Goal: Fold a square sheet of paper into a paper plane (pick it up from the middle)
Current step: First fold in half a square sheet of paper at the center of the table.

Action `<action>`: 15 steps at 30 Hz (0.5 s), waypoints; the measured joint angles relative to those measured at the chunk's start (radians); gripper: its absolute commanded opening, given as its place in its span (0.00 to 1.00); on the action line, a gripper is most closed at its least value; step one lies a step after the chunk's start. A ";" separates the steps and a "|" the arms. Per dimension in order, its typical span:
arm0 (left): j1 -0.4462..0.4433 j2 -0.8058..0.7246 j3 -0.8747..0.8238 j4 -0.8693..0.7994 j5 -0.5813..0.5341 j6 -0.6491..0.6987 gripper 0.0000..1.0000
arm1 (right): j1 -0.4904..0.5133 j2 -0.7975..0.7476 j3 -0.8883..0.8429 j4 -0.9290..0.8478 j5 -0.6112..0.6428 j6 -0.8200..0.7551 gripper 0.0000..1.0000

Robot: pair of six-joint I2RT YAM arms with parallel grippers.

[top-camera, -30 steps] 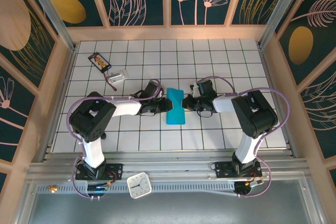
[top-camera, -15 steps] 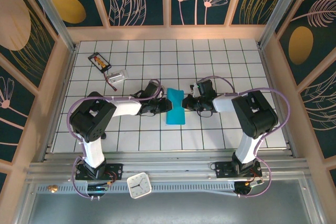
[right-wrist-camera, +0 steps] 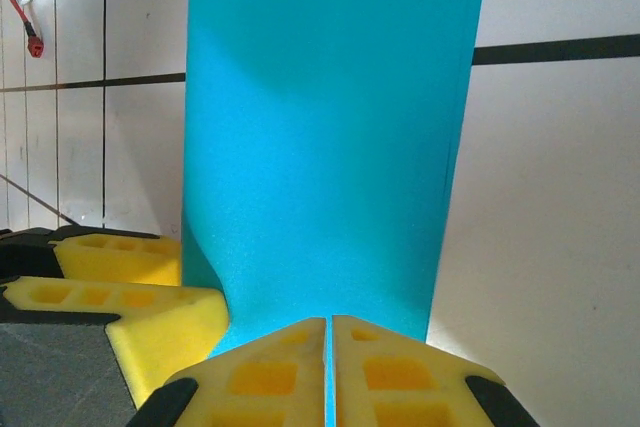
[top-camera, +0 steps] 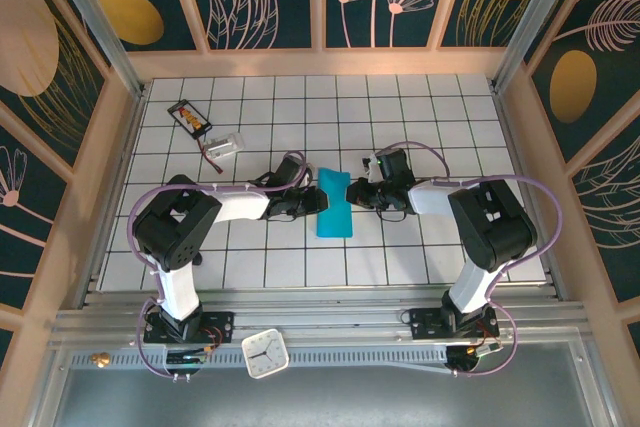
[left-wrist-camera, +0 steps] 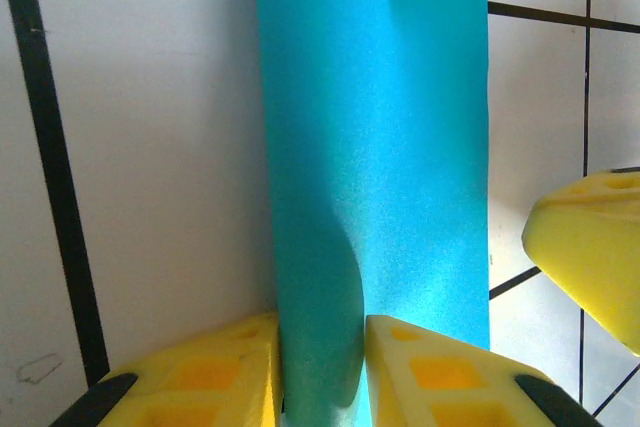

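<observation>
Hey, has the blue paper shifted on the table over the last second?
No. The blue paper crosses the same black grid lines of the tiled table as before, and its near end is on the same row of tiles.

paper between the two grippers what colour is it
Plain teal-blue, no pattern; the folded sheet of paper shows best in the right wrist view.

The square sheet of paper [top-camera: 334, 205] is thin, plain teal-blue, and folded over into a narrow two-layer strip. It lies near the table's middle, long side running near to far, bowed slightly rather than flat. The left gripper [left-wrist-camera: 320, 357] pinches its left edge, the right gripper [right-wrist-camera: 328, 347] is over the paper.
</observation>
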 measured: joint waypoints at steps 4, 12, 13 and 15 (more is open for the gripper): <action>0.000 0.000 0.000 -0.001 0.000 -0.003 0.26 | 0.008 0.000 0.000 0.000 -0.006 0.000 0.10; 0.000 0.000 0.000 -0.003 0.005 -0.006 0.26 | 0.017 0.027 0.000 0.000 -0.013 -0.001 0.07; 0.000 0.000 0.000 -0.003 0.005 -0.006 0.26 | 0.017 0.034 0.000 0.000 -0.013 -0.001 0.07; 0.000 0.000 0.000 -0.003 0.005 -0.006 0.26 | 0.017 0.046 0.000 0.000 -0.012 -0.001 0.07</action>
